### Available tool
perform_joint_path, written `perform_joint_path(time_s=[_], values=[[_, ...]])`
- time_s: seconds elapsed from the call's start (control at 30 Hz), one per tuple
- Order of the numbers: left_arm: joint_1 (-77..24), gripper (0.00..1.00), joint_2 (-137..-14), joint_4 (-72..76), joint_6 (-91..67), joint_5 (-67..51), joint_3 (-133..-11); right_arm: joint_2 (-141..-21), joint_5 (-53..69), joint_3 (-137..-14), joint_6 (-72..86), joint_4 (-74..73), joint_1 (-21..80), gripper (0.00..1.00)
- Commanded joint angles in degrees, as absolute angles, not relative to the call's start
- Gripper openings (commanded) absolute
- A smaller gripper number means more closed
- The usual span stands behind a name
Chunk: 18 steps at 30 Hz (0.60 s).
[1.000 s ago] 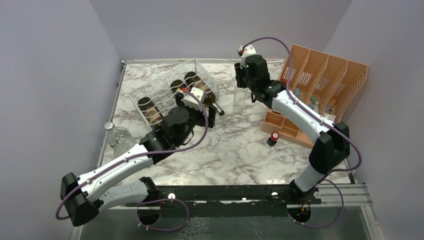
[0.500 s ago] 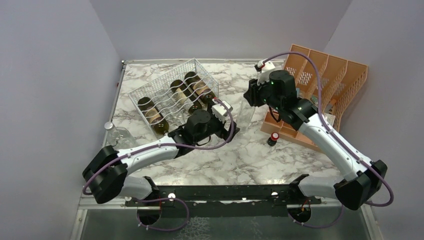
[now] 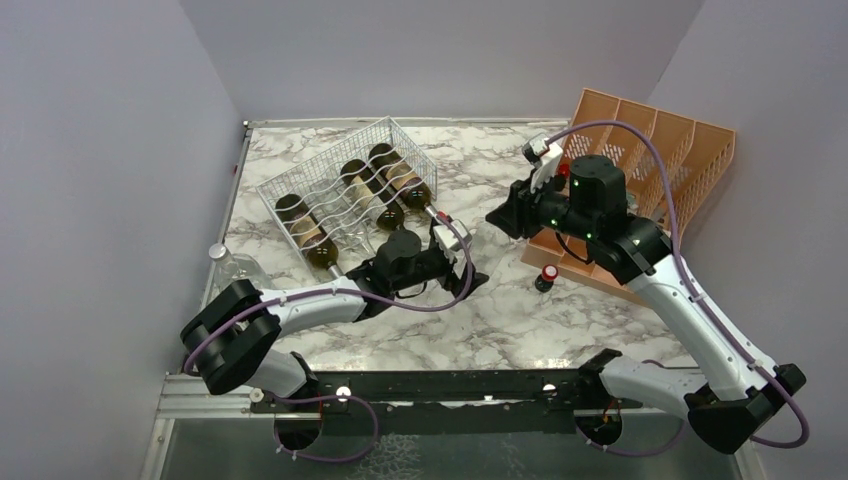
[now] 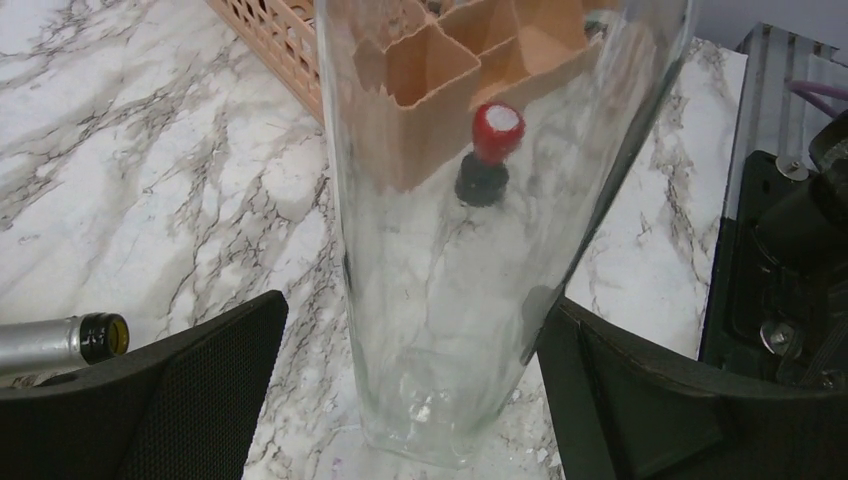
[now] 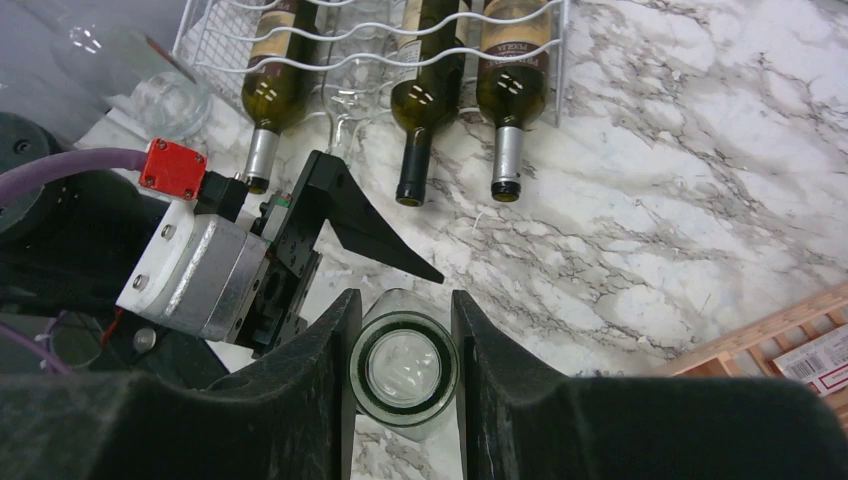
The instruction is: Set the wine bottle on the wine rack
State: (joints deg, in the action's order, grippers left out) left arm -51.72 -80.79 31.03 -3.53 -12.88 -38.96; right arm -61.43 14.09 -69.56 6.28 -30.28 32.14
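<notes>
The three dark bottles (image 3: pixel 372 193) lying in the wine rack (image 3: pixel 320 170), upper left of the overhead view, carry tan labels, but their print is too small to read. The clear glass bottle (image 4: pixel 440 330) is held tilted above the marble tabletop (image 3: pixel 560 330) at mid-frame, well apart from the rack and near the orange organizer (image 3: pixel 650 150). The right end effector (image 5: pixel 404 310) grips it at the mouth, fingers narrow on either side. The left end effector (image 4: pixel 415 310) is spread wide around the bottle's lower body, with a gap showing on one side. A second ago the left end effector was at the rack's front, and the right arm's elbow has since swung toward the lower right.
</notes>
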Motion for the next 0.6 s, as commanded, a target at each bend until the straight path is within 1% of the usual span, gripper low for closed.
perform_joint_path(time_s=[0.0, 0.17, 0.27, 0.33, 0.37, 0.4, 0.43, 0.47, 0.5, 0.53, 0.57], values=[[-51.6, 0.94, -79.9, 38.5, -2.0, -15.5, -36.3, -59.1, 22.7, -69.3, 6.0, -30.6, 31.8, 0.01], [-51.6, 0.82, -79.5, 39.0, 0.3, -21.7, -36.0, -58.4, 28.3, -69.5, 6.7, -30.6, 31.8, 0.01], [-51.6, 0.75, -79.4, 39.6, 0.2, -21.5, -36.0, -58.1, 29.7, -69.8, 7.3, -30.5, 31.8, 0.01], [-51.6, 0.66, -79.1, 40.0, 0.7, -21.0, -35.9, -57.7, 30.8, -69.8, 7.5, -30.4, 31.8, 0.01], [-51.6, 0.59, -78.9, 40.0, 1.1, -20.9, -35.9, -57.6, 31.0, -69.8, 7.7, -30.3, 31.8, 0.01], [-51.6, 0.49, -78.6, 40.1, 1.5, -20.6, -35.9, -57.5, 31.0, -69.7, 7.9, -30.4, 31.8, 0.01], [-51.6, 0.36, -78.3, 40.2, 2.2, -20.2, -36.1, -57.4, 30.7, -69.8, 8.2, -30.8, 31.8, 0.01], [-51.6, 0.24, -78.1, 40.3, 2.9, -19.7, -36.2, -57.3, 29.9, -70.0, 8.5, -31.4, 31.8, 0.05], [-51.6, 0.11, -77.9, 40.2, 4.1, -19.4, -36.4, -57.3, 28.9, -70.2, 8.8, -32.2, 31.7, 0.14], [-51.6, 0.01, -77.9, 40.2, 5.3, -19.3, -36.6, -57.2, 27.4, -70.4, 8.9, -33.0, 31.8, 0.25], [-51.6, 0.0, -77.7, 40.2, 6.7, -19.3, -36.7, -57.2, 25.9, -70.5, 9.0, -33.8, 31.8, 0.35]])
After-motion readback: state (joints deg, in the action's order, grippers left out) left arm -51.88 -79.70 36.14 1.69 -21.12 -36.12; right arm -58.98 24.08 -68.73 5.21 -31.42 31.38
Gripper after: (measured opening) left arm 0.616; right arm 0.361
